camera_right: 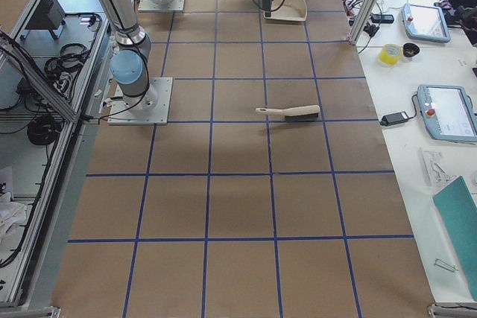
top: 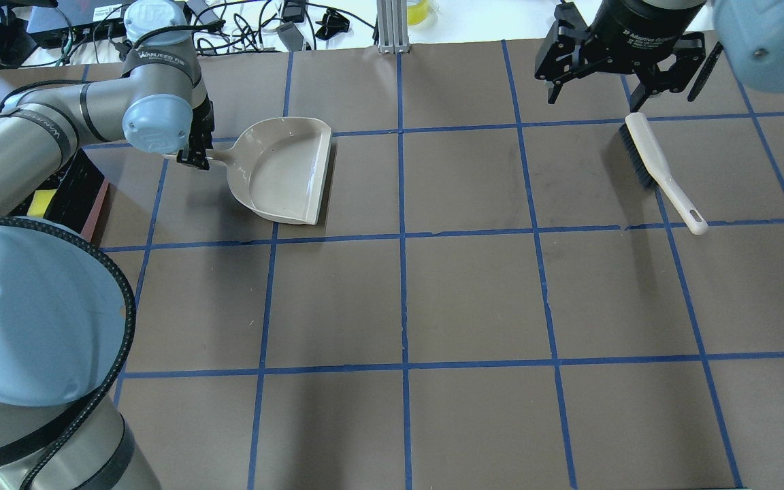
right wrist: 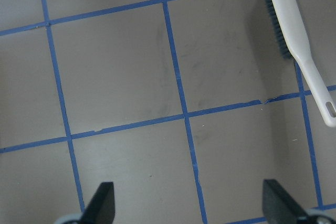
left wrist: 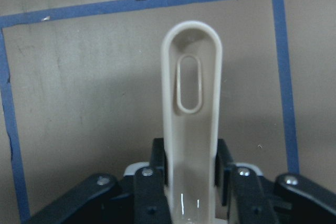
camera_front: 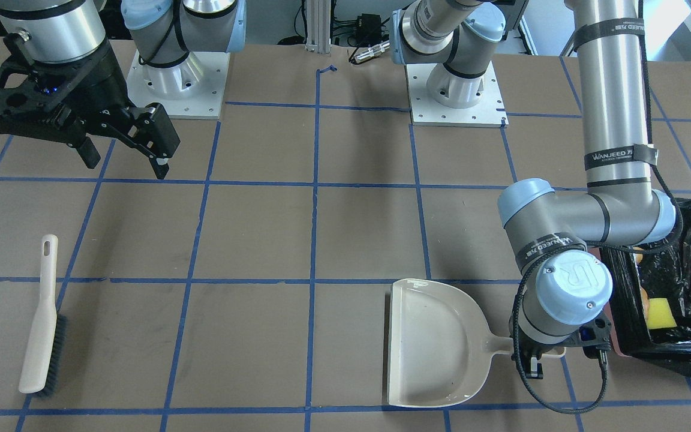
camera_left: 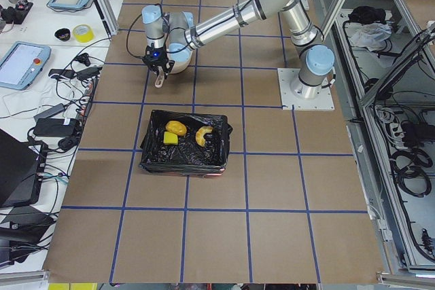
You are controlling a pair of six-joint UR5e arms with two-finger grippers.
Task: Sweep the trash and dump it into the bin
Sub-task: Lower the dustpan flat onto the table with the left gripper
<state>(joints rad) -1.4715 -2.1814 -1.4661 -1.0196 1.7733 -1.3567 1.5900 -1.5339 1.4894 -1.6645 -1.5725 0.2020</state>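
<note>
Its trash (camera_left: 176,128) dumped, the dustpan (top: 283,170) is held just above the table near the bin (camera_left: 180,165) — left gripper (top: 194,160) jaws clamping its handle, right gripper (camera_front: 126,163) gaping empty.

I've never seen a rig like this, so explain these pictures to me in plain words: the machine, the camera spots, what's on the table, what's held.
The machine is two robot arms bolted to a brown table marked with blue tape squares. Four fixed cameras look on: one facing the robot, one behind it over its shoulders, one at each table end. Two more ride on the wrists.

The left claw is shut on the handle of a beige dustpan, which is held just off the table, empty. The right claw hangs open above the table, holding nothing. A hand brush lies loose nearby.

At the robot's left stands a bin lined with a black bag. Inside lie a bread roll, a croissant-like pastry and a yellow sponge wedge.
</note>
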